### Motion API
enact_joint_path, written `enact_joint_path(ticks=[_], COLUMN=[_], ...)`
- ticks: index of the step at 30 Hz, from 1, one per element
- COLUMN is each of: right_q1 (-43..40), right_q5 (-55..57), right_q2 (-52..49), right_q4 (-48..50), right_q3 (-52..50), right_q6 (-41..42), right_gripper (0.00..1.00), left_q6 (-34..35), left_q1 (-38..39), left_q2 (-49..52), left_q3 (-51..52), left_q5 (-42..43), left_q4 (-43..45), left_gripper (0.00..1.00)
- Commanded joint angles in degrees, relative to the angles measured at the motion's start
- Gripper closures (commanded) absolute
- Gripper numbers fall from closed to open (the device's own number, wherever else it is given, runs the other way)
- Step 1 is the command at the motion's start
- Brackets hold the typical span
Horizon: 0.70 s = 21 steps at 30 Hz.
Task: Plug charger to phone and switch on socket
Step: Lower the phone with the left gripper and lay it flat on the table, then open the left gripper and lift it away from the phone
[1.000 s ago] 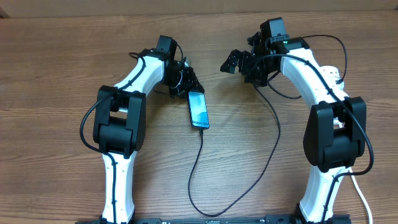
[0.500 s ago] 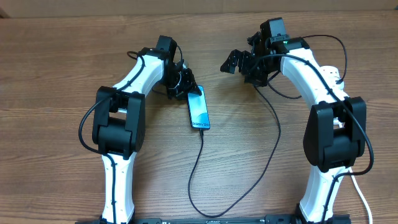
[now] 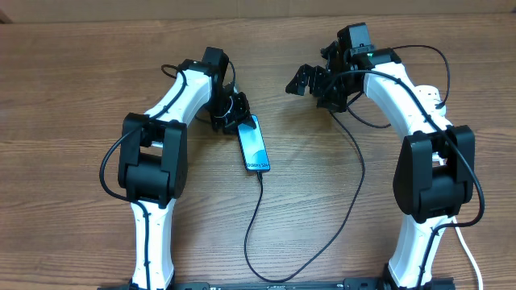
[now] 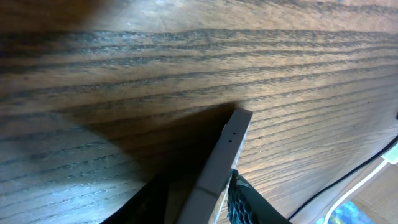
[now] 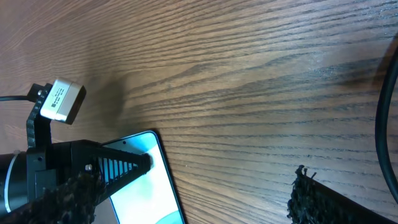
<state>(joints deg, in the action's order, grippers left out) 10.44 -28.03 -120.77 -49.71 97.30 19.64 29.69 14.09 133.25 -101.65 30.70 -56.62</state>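
Observation:
The phone (image 3: 254, 145) lies on the wooden table with its teal screen up. The charger's thin black cable (image 3: 256, 213) is plugged into its near end, loops by the front edge and rises towards the right arm, where its other end is hidden. My left gripper (image 3: 233, 113) is part open at the phone's far end. In the left wrist view the phone's grey edge (image 4: 219, 163) sits between the fingers (image 4: 202, 202). My right gripper (image 3: 303, 79) is open and empty, off to the phone's right. Its wrist view shows the phone's screen (image 5: 144, 186). The socket is partly hidden by the right arm.
A thick white cord (image 3: 469, 251) runs along the front right edge by the right arm's base. A small white-labelled box on a black bracket (image 5: 60, 101) shows at the left of the right wrist view. Bare wood lies between the two arms.
My left gripper has shifted a little left and nearer, and the phone's far end has swung left with it. The right arm has not moved.

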Motion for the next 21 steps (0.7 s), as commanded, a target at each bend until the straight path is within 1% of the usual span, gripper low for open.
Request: enact_joint_path(ticks=[1,6,19,20,21], right_q1=[-0.24,-0.24,-0.24,-0.24,-0.24], right_q5=[0.59,0.59,0.59,0.59,0.59], right_q2=[-0.11,-0.11,-0.11,-0.11,-0.11], right_q4=[0.07,0.07,0.07,0.09,0.07], right_q3=[0.55,0.55,0.55,0.55,0.55], right_q6=[-0.20,-0.20,-0.20,-0.20,-0.20], right_gripper=[0.00,0.00,0.00,0.00,0.00], left_q6=[0.09,0.09,0.09,0.09,0.00], left_q1=[0.17,0.20,0.20,0.20,0.17], left_q2=[2.32,2.32,2.32,2.32,2.32], left_q3=[1.22,1.22,1.22,1.22,1.22], left_q5=[-8.24,-8.26,-8.46,-8.46,-8.46], left_q4=[-0.59,-0.59,-1.64,-1.64,-1.64], left_gripper=[0.61,0.58,0.55,0.53,0.46])
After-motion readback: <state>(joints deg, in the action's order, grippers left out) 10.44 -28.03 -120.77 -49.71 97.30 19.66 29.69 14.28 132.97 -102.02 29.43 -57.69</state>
